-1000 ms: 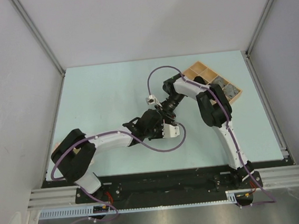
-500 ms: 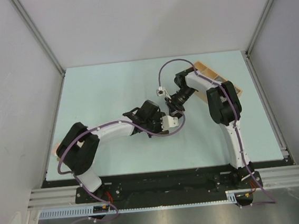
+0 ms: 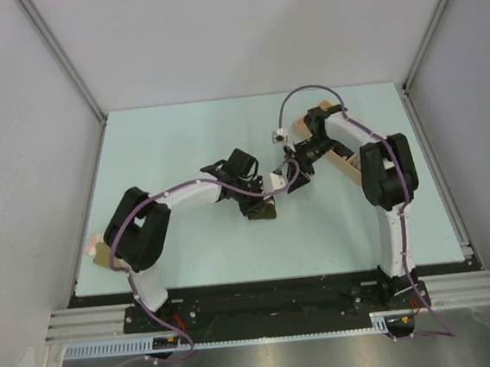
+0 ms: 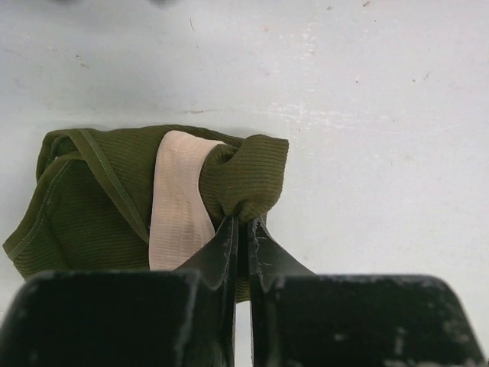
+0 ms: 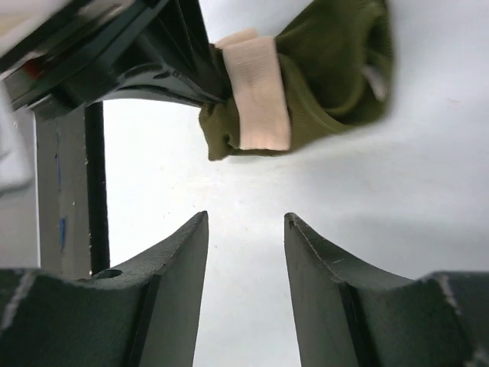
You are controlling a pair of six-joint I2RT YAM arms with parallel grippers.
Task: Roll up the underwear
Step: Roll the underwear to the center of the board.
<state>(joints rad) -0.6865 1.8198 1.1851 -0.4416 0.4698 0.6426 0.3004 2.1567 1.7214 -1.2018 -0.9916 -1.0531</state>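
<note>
One dark olive ribbed cloth underwear [image 4: 92,206], pale pink-beige band [image 4: 174,202], sits bunched mid pale green table [image 3: 163,148]; fold pinched in clenched left gripper [image 4: 241,228]. Right gripper [image 5: 246,229] parted, empty, just beside. Risk: thin pinch slips, bundle unrolls; right gripper fouls left one on closing.

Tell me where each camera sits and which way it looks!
Top camera: high above and behind the robot, looking down at the table; the left arm and right arm both show.
Left wrist camera: on the left arm, looking along the left hand, which is shut on the green underwear.
Right wrist camera: on the right arm, looking past the open right hand at the table.
Shared: both wrist cameras see the same green underwear; the right one also shows the left hand pinching it.
</note>
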